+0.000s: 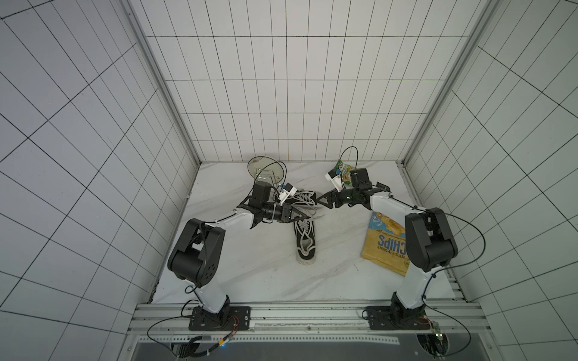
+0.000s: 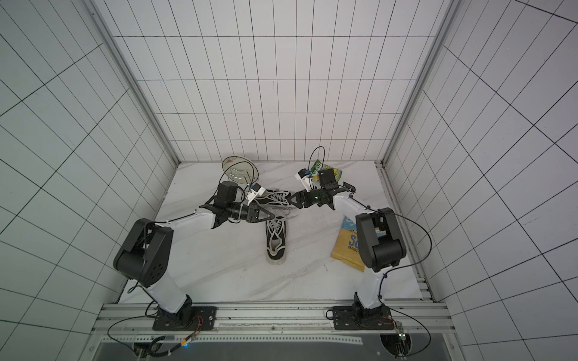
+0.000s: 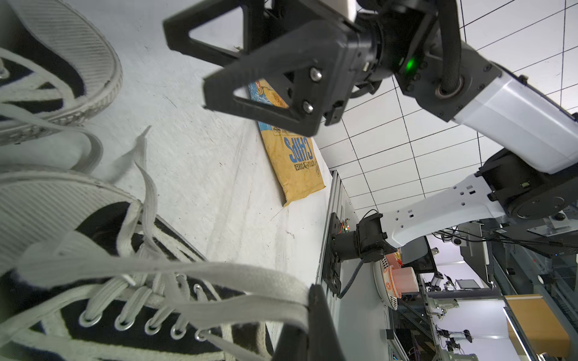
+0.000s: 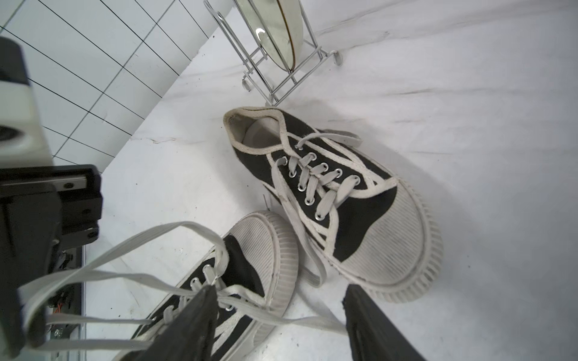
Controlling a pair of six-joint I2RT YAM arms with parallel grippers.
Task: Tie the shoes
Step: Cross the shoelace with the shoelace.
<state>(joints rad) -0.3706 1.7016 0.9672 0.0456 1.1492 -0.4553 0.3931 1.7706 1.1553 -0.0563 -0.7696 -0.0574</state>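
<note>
Two black canvas shoes with white toe caps and laces lie mid-table in both top views. The near shoe [image 1: 305,242] [image 2: 276,240] has its toe toward the back wall. The far shoe [image 1: 305,198] [image 4: 337,193] lies across behind it, laces loose. My left gripper [image 1: 308,215] [image 3: 312,300] is shut on a folded white lace [image 3: 219,275] of the near shoe, held slack above the eyelets. My right gripper [image 1: 319,204] [image 4: 278,312] stands open above the table by the shoes' toes [image 4: 266,243]. A loose lace end runs above the table between its fingers.
A yellow and blue chips bag [image 1: 386,240] [image 3: 294,147] lies flat at the right, partly under the right arm. A plate in a wire rack [image 1: 266,170] [image 4: 275,31] stands at the back behind the far shoe. A green snack packet [image 1: 344,170] sits at the back right.
</note>
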